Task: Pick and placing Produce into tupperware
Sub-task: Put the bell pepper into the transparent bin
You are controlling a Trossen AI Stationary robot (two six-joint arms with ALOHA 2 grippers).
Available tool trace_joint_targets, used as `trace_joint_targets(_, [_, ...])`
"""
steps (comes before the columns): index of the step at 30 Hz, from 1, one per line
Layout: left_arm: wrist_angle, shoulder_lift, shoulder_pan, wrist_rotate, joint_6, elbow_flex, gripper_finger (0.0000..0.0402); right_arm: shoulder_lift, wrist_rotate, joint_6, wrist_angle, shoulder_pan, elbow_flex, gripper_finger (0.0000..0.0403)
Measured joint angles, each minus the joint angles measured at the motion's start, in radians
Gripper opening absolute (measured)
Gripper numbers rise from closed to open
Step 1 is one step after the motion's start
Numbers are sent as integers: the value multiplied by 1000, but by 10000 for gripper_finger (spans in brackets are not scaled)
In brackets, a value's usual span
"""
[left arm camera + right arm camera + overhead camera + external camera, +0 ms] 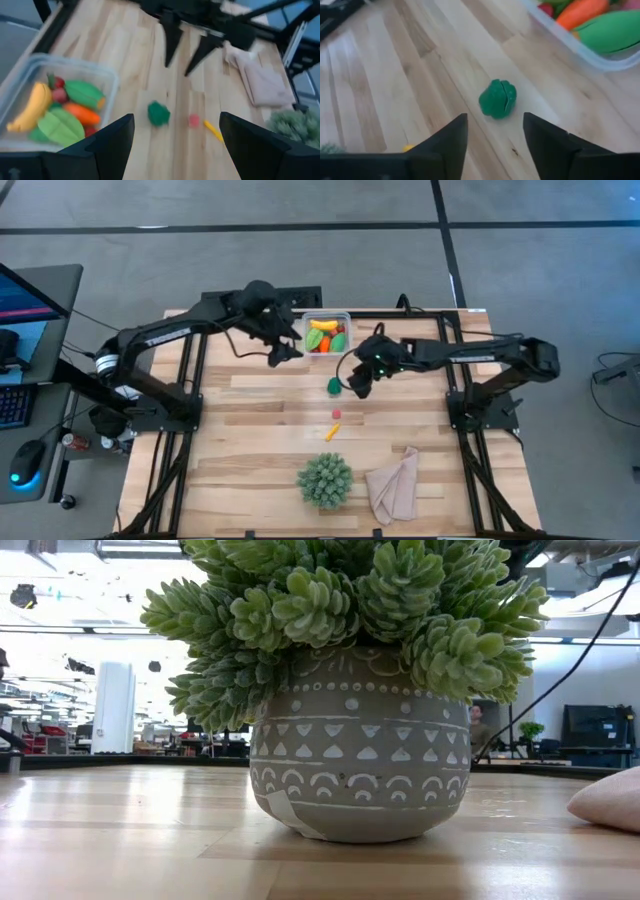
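Beside the tupperware (326, 318), hovered right gripper (357, 387) over the green piece (334, 386), jaws released, grasp pending; left gripper (283, 352) likewise spread.

A spiky green plant (325, 480) stands near the front edge of the wooden bench (250, 410), in a grey pot (360, 780) patterned with white dots and arcs. Just beside it lies a crumpled beige cloth (393, 483). Off the bench's left side sit a monitor (25, 295) and what looks like a mouse (26, 463).
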Motion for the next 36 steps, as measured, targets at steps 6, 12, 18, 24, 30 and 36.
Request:
trace_joint_targets(6, [-43, -101, -55, -33, -41, -64, 284, 80, -87, -21, 28, -37, 0, 235])
trace_joint_targets(12, [-52, -233, -133, -78, -118, -157, 284, 141, -132, -29, 62, -66, 0, 256])
trace_joint_targets(18, [-52, -391, -226, -219, -223, -240, 284, 187, -179, -45, 144, -70, 0, 256])
trace_joint_targets(24, [-32, -544, -306, -396, -313, -307, 284, 233, -229, -44, 205, -70, 0, 256])
trace_joint_targets(30, [-29, -652, -357, -528, -377, -343, 284, 249, -225, -25, 231, -75, -1, 256])
trace_joint_targets(36, [-32, -705, -381, -591, -425, -375, 284, 248, -215, 22, 260, -85, 0, 256])
